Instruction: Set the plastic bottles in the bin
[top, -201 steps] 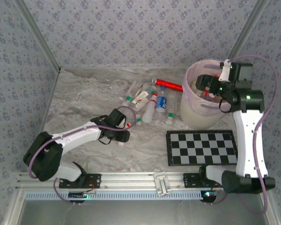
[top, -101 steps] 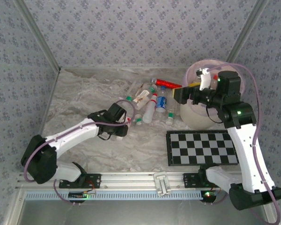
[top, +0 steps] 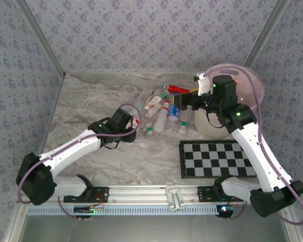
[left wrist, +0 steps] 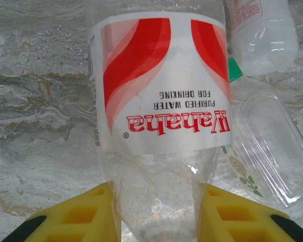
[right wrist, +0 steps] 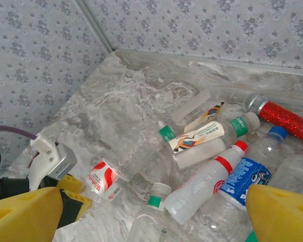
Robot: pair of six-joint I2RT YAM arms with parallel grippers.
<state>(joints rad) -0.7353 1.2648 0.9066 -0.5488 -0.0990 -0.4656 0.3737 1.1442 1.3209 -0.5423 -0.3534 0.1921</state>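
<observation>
Yellow-fingered, my left gripper (left wrist: 156,223) is clamped on the neck end of a clear red-labelled bottle (left wrist: 159,101), with both fingers pressed against its sides. From here I cannot tell whether that bottle is off the marble table (top: 91,101) or resting on it. It sits at the near left edge of the pile of bottles (top: 161,113), and a flattened clear plastic piece (left wrist: 265,146) lies just beside it.

My right gripper (right wrist: 151,217) hangs above the right side of the pile with its jaws spread wide and nothing between them. The bottles under it lie crowded, many touching, with green, red, blue and white caps mixed together.

The bin (top: 257,88) stands at the far right of the table, well apart from the held bottle. The whole pile lies between them, and my right arm reaches across the front of the bin and hides part of its wall. A red tube (top: 178,89) lies at the far edge of the pile, just beside the bin. The checkerboard (top: 217,158) lies flat on the table in front of the bin
</observation>
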